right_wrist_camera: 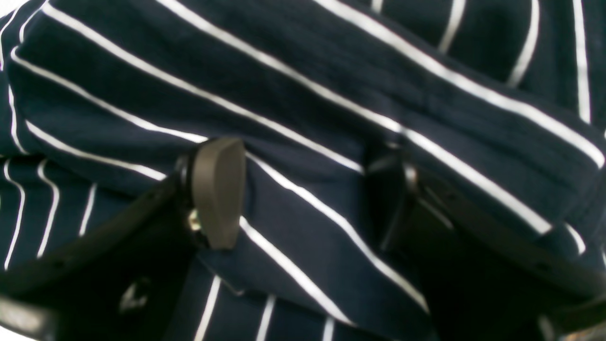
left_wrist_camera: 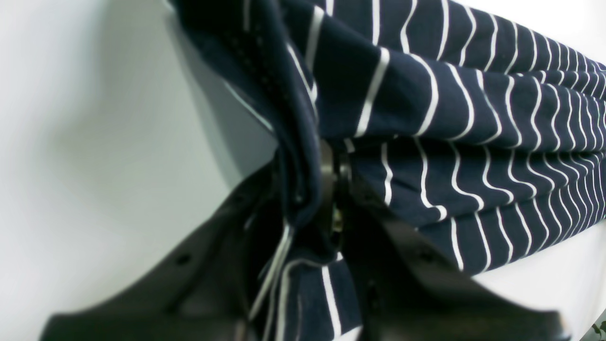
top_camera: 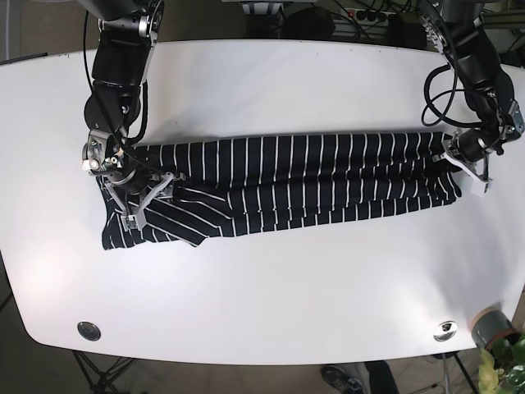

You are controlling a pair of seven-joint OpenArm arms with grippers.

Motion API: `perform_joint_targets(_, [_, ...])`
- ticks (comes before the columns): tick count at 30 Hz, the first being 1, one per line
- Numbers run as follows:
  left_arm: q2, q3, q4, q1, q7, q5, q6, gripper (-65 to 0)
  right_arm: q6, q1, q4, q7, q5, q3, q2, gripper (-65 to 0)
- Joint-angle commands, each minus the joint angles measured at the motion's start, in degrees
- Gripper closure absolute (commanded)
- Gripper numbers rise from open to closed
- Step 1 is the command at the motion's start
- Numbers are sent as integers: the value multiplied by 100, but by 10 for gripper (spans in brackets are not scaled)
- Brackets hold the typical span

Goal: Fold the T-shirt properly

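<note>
The fingers (left_wrist_camera: 326,189) of the left gripper (top_camera: 469,168) were pinched tight on one end edge of the striped T-shirt (top_camera: 287,185), and the right gripper (top_camera: 143,197) had its fingers (right_wrist_camera: 218,189) spread apart, pressing on the shirt's other end. The shirt lay folded in a long band across the middle of the white table (top_camera: 271,295). Bare table showed all around the shirt, widest on its near side.

Bright, even overhead light; wrist views blurred, soft shadows
</note>
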Motion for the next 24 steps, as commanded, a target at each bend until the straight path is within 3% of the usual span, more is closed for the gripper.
perform_joint_targets(1, [-145, -7, 154, -90, -84, -56, -8, -17, 37, 55, 64, -96, 22, 11, 0, -380])
perform_joint_targets(6, [-128, 55, 1060, -37, -84, -56, -8, -15, 37, 55, 64, -96, 22, 11, 0, -379])
perform_joint_targets(14, [-101, 705, 2625, 262, -84, -56, 295, -15, 37, 55, 64, -96, 22, 11, 0, -379])
perform_joint_targets(20, [347, 1321, 3768, 490, -75, -56, 612, -15, 37, 55, 64, -96, 22, 11, 0, -379])
perform_joint_targets(24, [575, 1822, 3943, 499, -75, -47, 779, -15, 37, 73, 64, -96, 22, 11, 0, -379])
